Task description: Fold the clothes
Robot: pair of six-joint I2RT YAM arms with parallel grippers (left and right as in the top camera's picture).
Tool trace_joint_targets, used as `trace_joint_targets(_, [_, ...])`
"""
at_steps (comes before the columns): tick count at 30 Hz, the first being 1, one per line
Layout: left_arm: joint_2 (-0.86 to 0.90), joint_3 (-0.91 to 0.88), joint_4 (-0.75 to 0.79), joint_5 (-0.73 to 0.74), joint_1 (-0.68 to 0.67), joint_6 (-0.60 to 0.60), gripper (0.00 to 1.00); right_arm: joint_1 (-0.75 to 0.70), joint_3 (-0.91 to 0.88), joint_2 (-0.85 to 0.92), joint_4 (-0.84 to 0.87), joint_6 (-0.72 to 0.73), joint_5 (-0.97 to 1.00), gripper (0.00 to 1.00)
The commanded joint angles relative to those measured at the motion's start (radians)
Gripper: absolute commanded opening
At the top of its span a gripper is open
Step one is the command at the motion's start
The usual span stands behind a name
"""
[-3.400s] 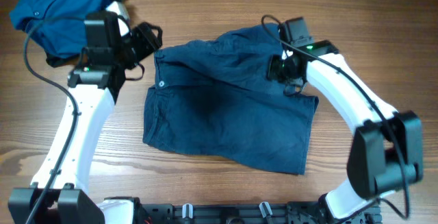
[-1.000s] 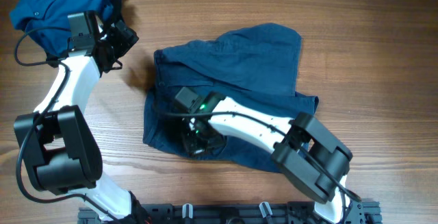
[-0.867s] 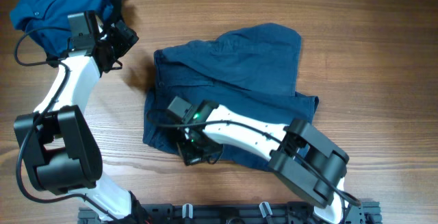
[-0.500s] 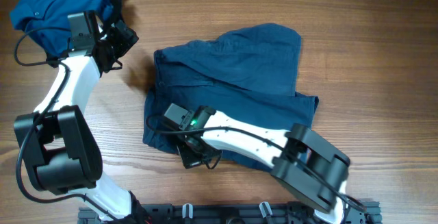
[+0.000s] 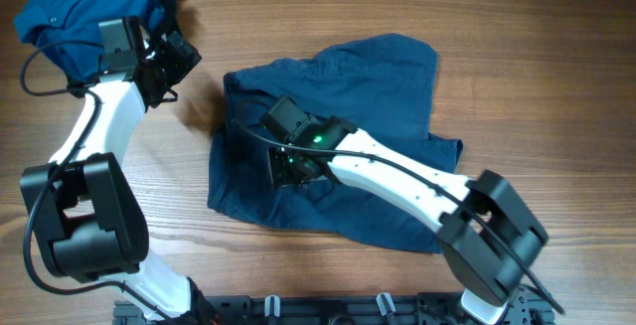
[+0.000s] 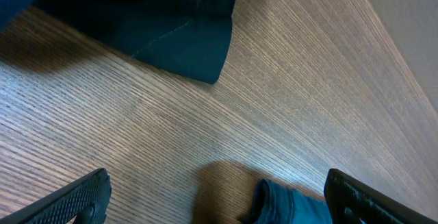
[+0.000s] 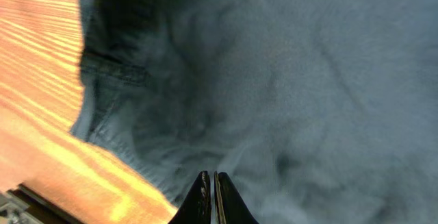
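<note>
Grained wood table (image 5: 556,86), rumpled navy shorts (image 5: 378,77), crumpled blue shirt (image 5: 60,12)

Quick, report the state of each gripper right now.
Left gripper: open, holding nothing.
Right gripper: shut, tips at the navy shorts; no cloth visibly pinched between the fingers.

The white left arm (image 5: 99,123) is extended toward the far left corner of the desk, and its black left gripper (image 6: 219,195) is held with the jaws spread wide. The white right arm (image 5: 397,171) is extended across to the middle, wrist angled downward, and its black right gripper (image 7: 209,195) is held with the jaws pressed together.
</note>
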Motion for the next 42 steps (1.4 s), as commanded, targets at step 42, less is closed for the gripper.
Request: trace_joint_targets(42, [0.001, 0.01, -0.025, -0.013, 0.005, -0.005, 1.0, 0.248, 0.002, 0.187, -0.349, -0.023, -0.219, 0.04])
